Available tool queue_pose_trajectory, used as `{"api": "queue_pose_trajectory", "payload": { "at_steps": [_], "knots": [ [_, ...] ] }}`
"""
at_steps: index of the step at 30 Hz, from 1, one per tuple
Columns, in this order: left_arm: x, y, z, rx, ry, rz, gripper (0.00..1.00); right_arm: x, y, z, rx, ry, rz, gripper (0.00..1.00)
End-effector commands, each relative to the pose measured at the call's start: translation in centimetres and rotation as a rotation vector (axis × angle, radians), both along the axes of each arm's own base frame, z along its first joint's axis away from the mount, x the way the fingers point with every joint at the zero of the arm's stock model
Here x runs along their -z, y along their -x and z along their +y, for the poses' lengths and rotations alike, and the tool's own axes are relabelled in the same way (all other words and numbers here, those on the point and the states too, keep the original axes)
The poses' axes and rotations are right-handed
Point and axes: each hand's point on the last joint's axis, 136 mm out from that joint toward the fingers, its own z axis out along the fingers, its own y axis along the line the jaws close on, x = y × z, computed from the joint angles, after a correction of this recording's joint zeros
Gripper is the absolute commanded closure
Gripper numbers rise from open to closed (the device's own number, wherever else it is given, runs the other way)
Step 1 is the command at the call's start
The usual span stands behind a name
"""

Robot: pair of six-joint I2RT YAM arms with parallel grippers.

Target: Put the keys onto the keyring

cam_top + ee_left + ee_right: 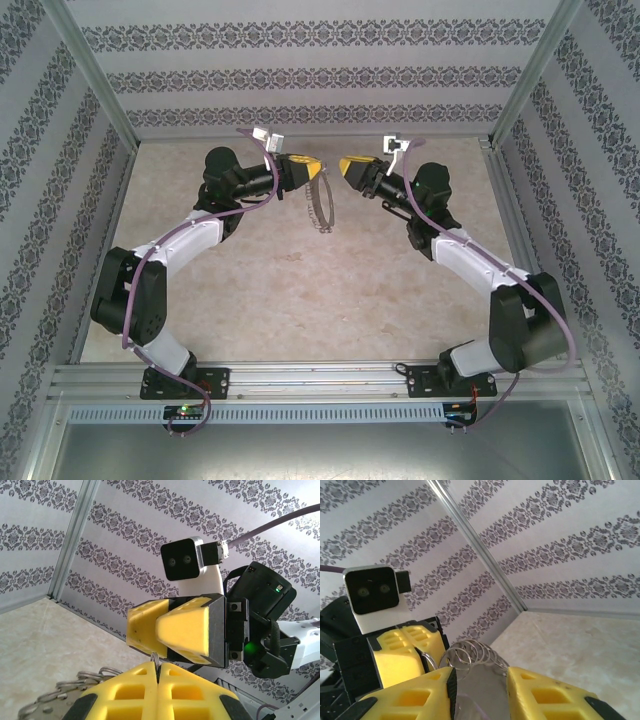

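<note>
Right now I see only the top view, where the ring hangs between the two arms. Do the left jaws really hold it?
Observer: Yes. In the left wrist view the left jaws are shut, and the wire of the ring is pinched between them.
Operator: Are the right jaws closed too?
Observer: No. In the right wrist view the right jaws stand apart, with the ring's loops just beyond their tips.
Operator: Do they carry anything?
Observer: Something pale lilac, maybe the key, lies low between them. It is not gripped.
</note>
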Motion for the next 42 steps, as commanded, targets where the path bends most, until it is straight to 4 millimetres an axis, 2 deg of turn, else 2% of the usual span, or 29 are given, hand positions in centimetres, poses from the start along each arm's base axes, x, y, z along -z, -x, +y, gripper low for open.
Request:
{"api": "queue_pose_trajectory", "payload": {
  "at_steps": [1, 14, 24, 32, 37, 39, 41, 42],
  "knots": [
    [-1.1, 0.8, -0.5, 0.035, 0.025, -0.059, 1.00, -3.0, 1.1, 1.1, -0.077, -0.075, -0.086, 0.67],
    [-1.3, 0.7, -0.5, 0.040, 0.023, -0.056, 1.00, -2.9, 2.0, 3.7, -0.178, -0.092, -0.106, 0.70],
    [-1.4, 0.6, -0.6, 0.038, 0.023, -0.054, 1.00, -2.4, 2.1, 4.1, -0.201, -0.088, -0.093, 0.75],
    [-1.5, 0.6, -0.5, 0.036, 0.024, -0.056, 1.00, -1.6, 2.1, 4.0, -0.201, -0.081, -0.079, 0.85],
    [-1.6, 0.6, -0.6, 0.039, 0.023, -0.056, 1.00, -1.6, 2.2, 4.0, -0.206, -0.081, -0.079, 0.96],
    [-1.5, 0.6, -0.7, 0.042, 0.022, -0.053, 1.00, -1.6, 2.3, 4.1, -0.216, -0.081, -0.077, 0.94],
    [-1.4, 0.7, -0.7, 0.043, 0.021, -0.053, 1.00, -1.6, 2.3, 4.3, -0.223, -0.082, -0.075, 0.84],
    [-1.5, 0.7, -0.6, 0.043, 0.022, -0.053, 1.00, -1.7, 2.2, 4.2, -0.224, -0.082, -0.076, 0.83]
  ]
}}
